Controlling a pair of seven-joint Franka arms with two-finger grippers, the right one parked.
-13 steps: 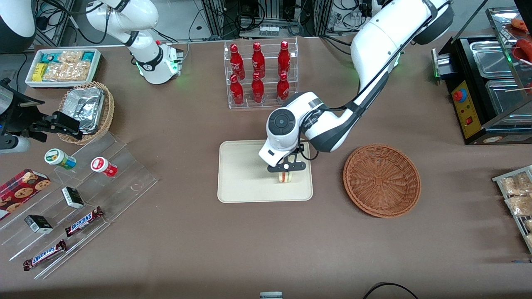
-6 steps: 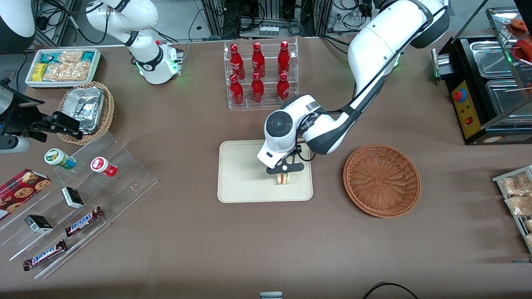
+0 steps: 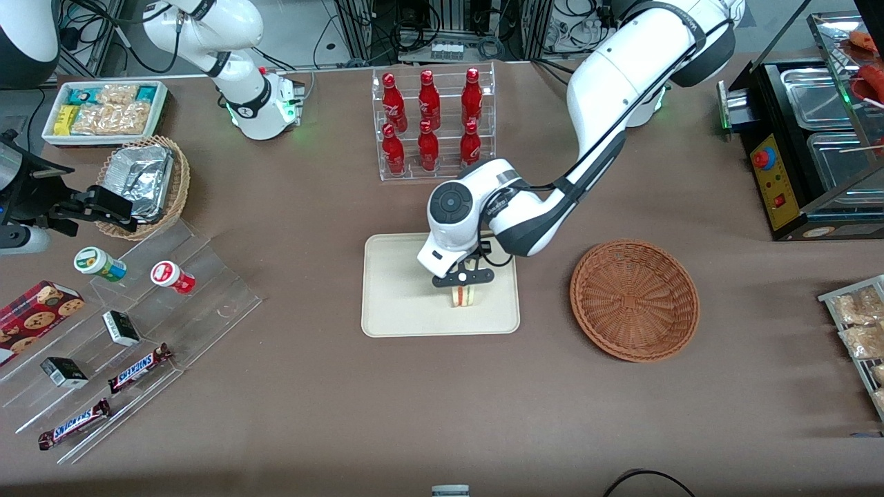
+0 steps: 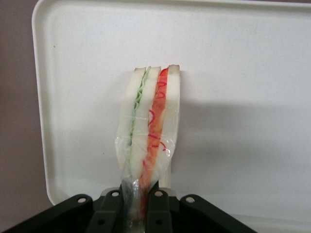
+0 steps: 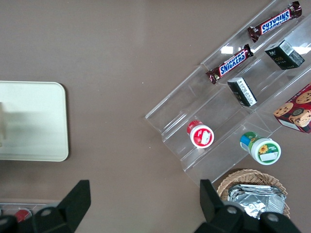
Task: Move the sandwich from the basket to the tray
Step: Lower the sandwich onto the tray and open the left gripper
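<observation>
The sandwich (image 3: 463,295), a wrapped wedge of white bread with green and red-orange filling, is over the cream tray (image 3: 400,304), in the half nearer the working arm. My left gripper (image 3: 464,279) is shut on its wrapped end. In the left wrist view the black fingers (image 4: 112,208) pinch the clear wrap and the sandwich (image 4: 150,121) points out over the tray (image 4: 243,73). Whether it touches the tray I cannot tell. The reddish-brown basket (image 3: 634,300) lies beside the tray, toward the working arm's end, with nothing in it.
A clear rack of red bottles (image 3: 431,124) stands farther from the front camera than the tray. Toward the parked arm's end are a stepped acrylic display of snacks (image 3: 138,324), a tan basket of foil containers (image 3: 145,183) and a white snack bin (image 3: 103,110).
My gripper has carried the sandwich a little way across the tray toward the parked arm's end, staying shut on it. The arm's elbow shifted the same way.
</observation>
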